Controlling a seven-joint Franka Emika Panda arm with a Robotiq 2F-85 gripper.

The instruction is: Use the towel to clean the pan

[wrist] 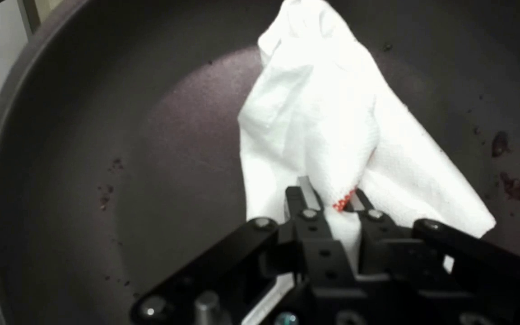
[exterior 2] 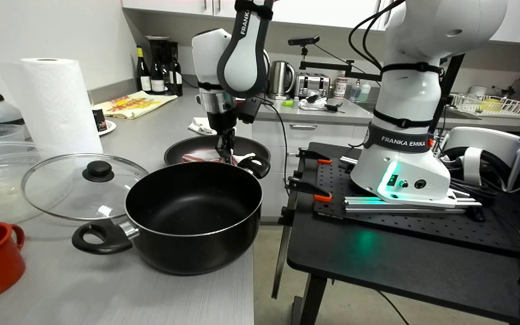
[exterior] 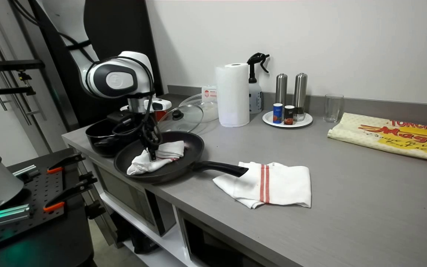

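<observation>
White towel (wrist: 318,113), pinched by gripper (wrist: 332,196), inside pan (wrist: 70,135)

- Smooth grey countertop (exterior: 365,215)
- Near its edge: a round black frying pan (exterior: 194,150), a deep black two-handled pot (exterior 2: 197,253)
- Near the pan: a folded white towel with red stripes (exterior: 287,185)
- Towards the back: a white paper-towel roll (exterior: 232,98), a round white plate (exterior: 268,119), a clear drinking glass (exterior: 334,107)
- A folded yellowish cloth with red lettering (exterior: 391,139)
- A red handled mug (exterior 2: 0,271)
</observation>
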